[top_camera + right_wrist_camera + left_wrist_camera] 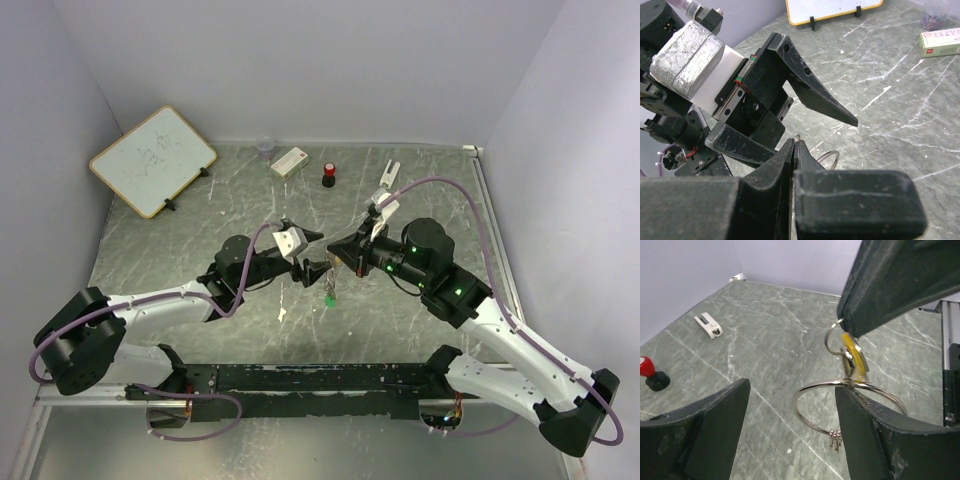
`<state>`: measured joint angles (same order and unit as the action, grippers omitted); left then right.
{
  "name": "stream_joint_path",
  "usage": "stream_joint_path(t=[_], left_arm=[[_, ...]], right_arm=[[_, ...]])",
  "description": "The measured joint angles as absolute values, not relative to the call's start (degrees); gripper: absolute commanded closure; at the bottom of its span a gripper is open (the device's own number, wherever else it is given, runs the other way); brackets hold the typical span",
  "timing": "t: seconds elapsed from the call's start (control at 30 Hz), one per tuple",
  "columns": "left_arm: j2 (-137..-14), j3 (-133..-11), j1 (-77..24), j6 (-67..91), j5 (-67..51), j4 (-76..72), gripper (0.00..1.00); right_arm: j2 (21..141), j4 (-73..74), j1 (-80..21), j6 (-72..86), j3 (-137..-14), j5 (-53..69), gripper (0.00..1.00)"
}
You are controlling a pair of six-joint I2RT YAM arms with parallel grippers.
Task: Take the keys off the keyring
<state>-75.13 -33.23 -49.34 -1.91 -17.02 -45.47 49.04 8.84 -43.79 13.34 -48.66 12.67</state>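
Note:
My right gripper (337, 258) is shut on the top of the keyring and holds it above the table. In the left wrist view the right gripper's black fingers (890, 285) pinch a small silver loop with the yellow-orange key (852, 352). The large silver keyring (807, 390) hangs under it, with a small metal bit (836, 438) on it. My left gripper (790, 432) is open, and its right finger (875, 440) covers part of the ring. The green key (329, 298) shows below the grippers in the top view. In the right wrist view my right gripper (796, 145) is shut on a thin metal edge.
A whiteboard (152, 160) stands at the back left. A white box (289, 162), a red-capped black knob (328, 176), a small clear cup (265, 148) and a white clip (387, 176) lie along the back. White walls enclose the table.

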Motion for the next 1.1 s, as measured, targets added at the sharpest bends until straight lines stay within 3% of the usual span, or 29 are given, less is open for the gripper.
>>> stream_joint_path(t=[0.17, 0.27, 0.37, 0.5, 0.87, 1.1], left_arm=[[-74.98, -31.7, -49.36, -1.48, -19.27, -47.16, 0.19], [-74.43, -29.91, -49.39, -1.28, -20.12, -48.29, 0.27], [-73.93, -28.86, -49.41, -1.06, -20.4, -48.82, 0.47], [-73.89, -28.86, -49.45, -0.89, -20.53, -48.66, 0.91], [-69.78, -28.58, -49.67, -1.37, -15.29, -44.93, 0.93], [-66.89, -35.59, -49.74, -4.43, -9.52, -27.81, 0.93]], right_arm=[[48.97, 8.03, -43.86, 13.67, -48.66, 12.73, 1.0], [48.97, 7.79, -43.86, 13.93, -48.66, 12.91, 1.0], [48.95, 7.51, -43.86, 14.15, -48.66, 13.15, 1.0], [48.88, 7.49, -43.88, 14.15, -48.66, 13.13, 1.0], [48.36, 6.7, -43.97, 13.96, -48.14, 11.51, 1.0], [48.95, 6.31, -44.01, 12.62, -46.63, 5.93, 1.0]])
